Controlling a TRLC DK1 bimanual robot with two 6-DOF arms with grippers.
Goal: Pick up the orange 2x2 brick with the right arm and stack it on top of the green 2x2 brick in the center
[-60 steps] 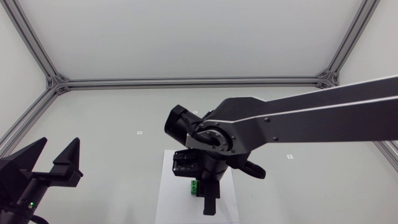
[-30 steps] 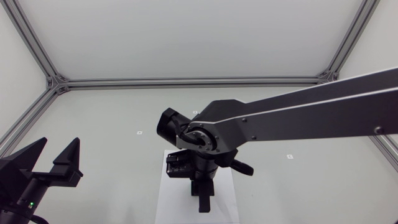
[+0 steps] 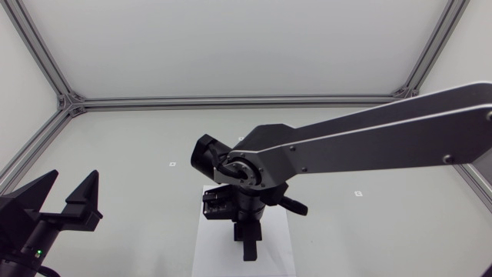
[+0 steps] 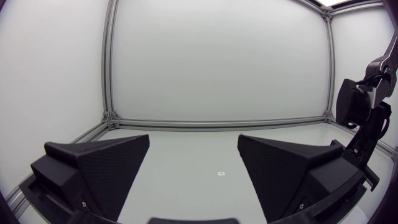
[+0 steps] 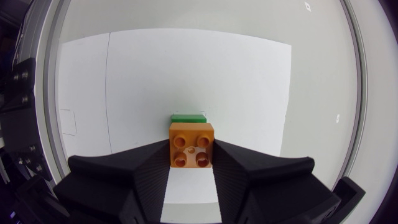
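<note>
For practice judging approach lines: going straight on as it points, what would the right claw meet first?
Probably the green brick, just ahead of the orange brick the right claw grips; depth is unclear.

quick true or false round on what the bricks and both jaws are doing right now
1. The right jaws are shut on the orange brick. True.
2. The green brick sits off the white sheet, on the bare table. False: it stands on the sheet.
3. The left jaws hold a brick. False: they stand open with nothing between them.
4. In the right wrist view the green brick shows just ahead of the orange brick. True.
</note>
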